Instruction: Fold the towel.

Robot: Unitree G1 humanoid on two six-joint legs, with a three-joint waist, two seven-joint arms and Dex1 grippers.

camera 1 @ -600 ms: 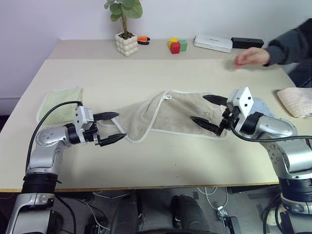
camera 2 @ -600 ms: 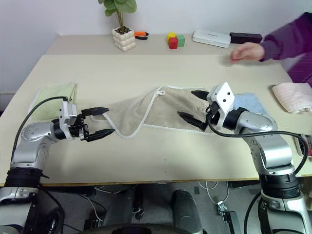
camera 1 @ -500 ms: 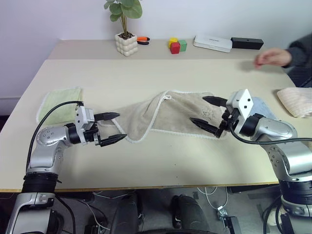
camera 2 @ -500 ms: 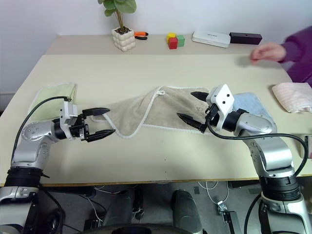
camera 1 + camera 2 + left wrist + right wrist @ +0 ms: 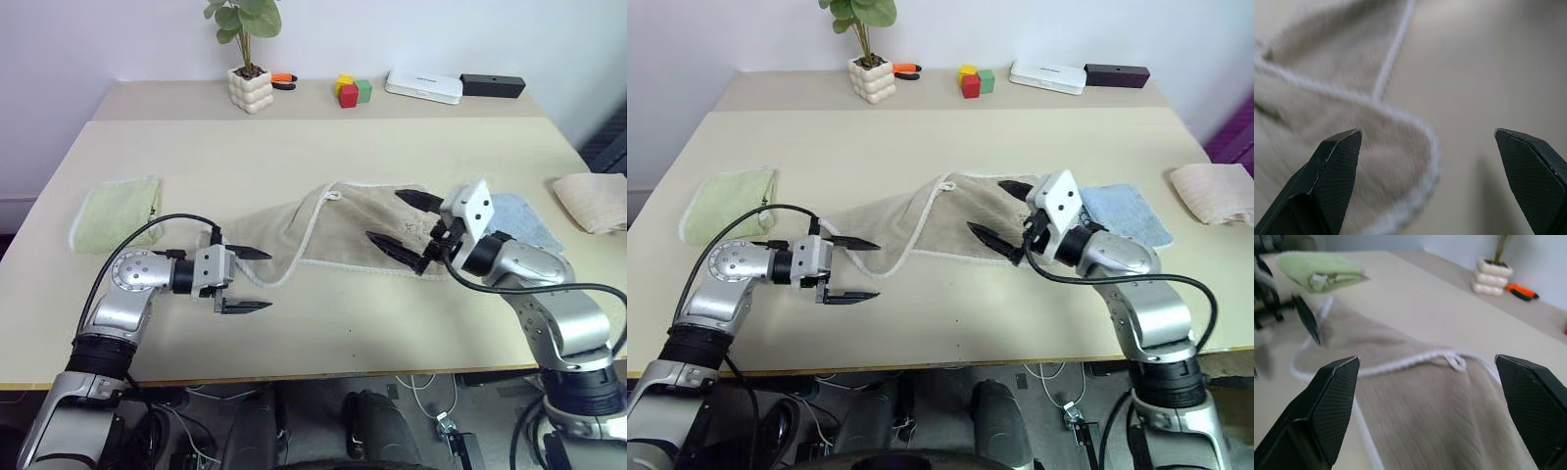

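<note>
The towel [image 5: 338, 230] lies rumpled mid-frame on the table [image 5: 323, 152]. The left pincer [image 5: 247, 280] and right pincer [image 5: 400, 221] both gape apart, holding nothing.

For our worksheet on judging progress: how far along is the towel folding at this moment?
Done: nothing yet; the towel lies rumpled and spread on the table, one end partly turned over. In hand: the open left gripper sits at its near-left edge, and the open right gripper hovers over its right end. Left: gripping and every fold.
</note>
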